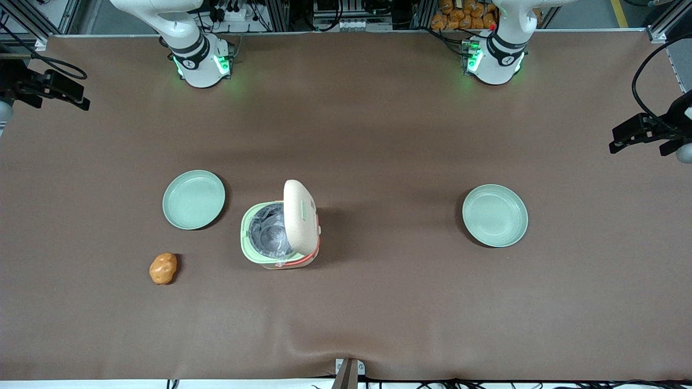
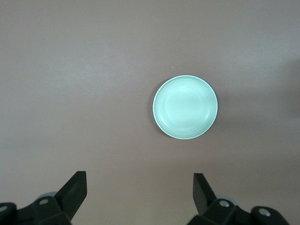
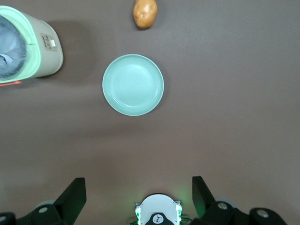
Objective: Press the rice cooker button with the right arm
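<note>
Rice cooker [image 1: 280, 229] near the middle of the worktop [image 1: 378, 135], a little toward the working arm's end, lid [image 1: 300, 216] swung up and standing nearly upright on its hinge, pale green inner rim and silvery pot [image 1: 270, 235] exposed. Orange-pink trim glowing along the base, nearer the front edge of the worktop. On the cream side wall, a small panel with a pale button [image 3: 52, 43], untouched. Just beside the cooker toward the working arm's end, a pale green round plate [image 1: 193, 199], apart from it and bare. Nearer the front edge than that plate, a potato [image 1: 163, 268], lying alone. Toward the parked arm's end, well apart from the cooker, a second pale green plate [image 1: 494, 215], also bare. Right arm [image 1: 178, 32] raised above its base at the back edge of the worktop; gripper [image 3: 139, 199] high over the first plate, looking straight down, well clear of the cooker. Fingers [image 3: 75, 197] spread wide, holding nothing.
</note>
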Robot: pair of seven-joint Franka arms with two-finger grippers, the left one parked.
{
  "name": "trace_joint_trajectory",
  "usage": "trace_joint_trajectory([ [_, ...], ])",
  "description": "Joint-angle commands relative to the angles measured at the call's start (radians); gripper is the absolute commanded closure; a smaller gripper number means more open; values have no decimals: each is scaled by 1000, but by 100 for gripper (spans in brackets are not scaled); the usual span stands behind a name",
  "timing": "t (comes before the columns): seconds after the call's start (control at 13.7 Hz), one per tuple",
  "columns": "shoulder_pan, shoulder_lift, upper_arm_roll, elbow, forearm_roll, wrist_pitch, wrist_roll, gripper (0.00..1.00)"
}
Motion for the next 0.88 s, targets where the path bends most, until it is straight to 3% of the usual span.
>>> trace_joint_trajectory([
  [0.0, -15, -40, 16, -48, -5, 35, -15, 0],
  [0.8, -13, -39, 26, 39, -16, 37, -69, 0],
])
